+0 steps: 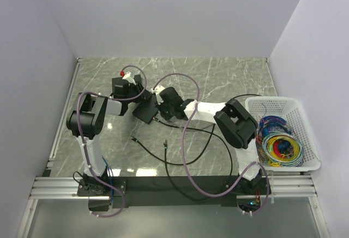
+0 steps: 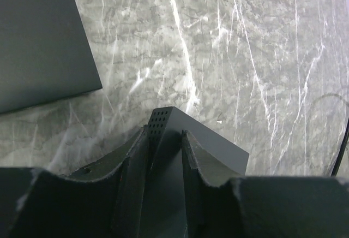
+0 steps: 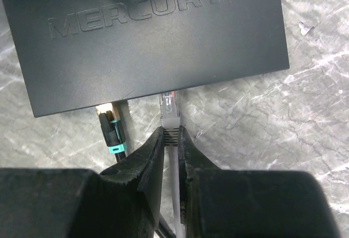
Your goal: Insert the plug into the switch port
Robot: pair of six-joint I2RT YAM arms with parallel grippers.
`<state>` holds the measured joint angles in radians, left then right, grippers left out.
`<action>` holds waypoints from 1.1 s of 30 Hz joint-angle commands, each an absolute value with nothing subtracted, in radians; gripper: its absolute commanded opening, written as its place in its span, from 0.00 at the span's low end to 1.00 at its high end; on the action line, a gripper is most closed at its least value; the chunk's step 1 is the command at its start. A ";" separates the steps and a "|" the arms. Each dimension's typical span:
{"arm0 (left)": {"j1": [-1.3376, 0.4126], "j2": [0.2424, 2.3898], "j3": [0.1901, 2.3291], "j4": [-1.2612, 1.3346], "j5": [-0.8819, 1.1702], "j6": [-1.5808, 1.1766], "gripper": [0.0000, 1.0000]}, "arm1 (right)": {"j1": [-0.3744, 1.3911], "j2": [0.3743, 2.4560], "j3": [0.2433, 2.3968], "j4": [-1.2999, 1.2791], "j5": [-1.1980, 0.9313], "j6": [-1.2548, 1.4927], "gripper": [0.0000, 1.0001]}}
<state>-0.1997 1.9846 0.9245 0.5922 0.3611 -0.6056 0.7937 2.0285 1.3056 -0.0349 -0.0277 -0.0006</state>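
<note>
— Well, which way is the plug (image 3: 170, 108) pointing?
— Straight at the switch (image 3: 147, 36), at its long edge. Its length runs out of the right claw (image 3: 170, 134), which is clamped on its back end, and the tip sits right at that edge.
— Anything crowding it?
— A gold connector (image 3: 107, 112) just beside it, against the same edge. The left claw (image 2: 163, 135) is pinched on the switch's corner.
</note>
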 commanded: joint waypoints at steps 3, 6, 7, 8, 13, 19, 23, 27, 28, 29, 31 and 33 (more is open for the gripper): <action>-0.298 2.011 0.822 0.380 0.480 -0.629 0.34 | 0.787 1.933 1.333 0.258 -0.057 -0.038 0.00; -0.305 2.011 0.796 0.413 0.471 -0.640 0.34 | 0.787 1.930 1.341 0.268 -0.060 -0.040 0.00; -0.308 2.014 0.782 0.425 0.471 -0.644 0.33 | 0.787 1.934 1.356 0.261 -0.061 -0.040 0.00; -0.310 2.014 0.776 0.440 0.463 -0.652 0.33 | 0.787 1.939 1.365 0.259 -0.061 -0.038 0.00; -0.316 2.025 0.742 0.488 0.492 -0.683 0.33 | 0.787 1.993 1.404 0.259 -0.055 -0.026 0.00; -0.331 2.026 0.683 0.583 0.503 -0.726 0.32 | 0.784 2.006 1.388 0.327 -0.041 -0.003 0.00; -0.342 2.029 0.664 0.614 0.508 -0.724 0.32 | 0.776 2.014 1.397 0.356 -0.057 -0.003 0.00; -0.351 2.036 0.658 0.633 0.506 -0.721 0.32 | 0.770 2.055 1.454 0.336 -0.077 -0.003 0.00; -0.353 2.033 0.655 0.643 0.506 -0.721 0.32 | 0.772 2.062 1.471 0.336 -0.081 0.023 0.00; -0.354 2.029 0.652 0.649 0.505 -0.719 0.32 | 0.770 2.069 1.482 0.334 -0.086 0.025 0.00; -0.356 2.031 0.649 0.658 0.506 -0.718 0.33 | 0.770 2.091 1.514 0.322 -0.095 0.028 0.00; -0.357 2.040 0.655 0.655 0.506 -0.716 0.33 | 0.772 2.111 1.543 0.327 -0.103 0.029 0.00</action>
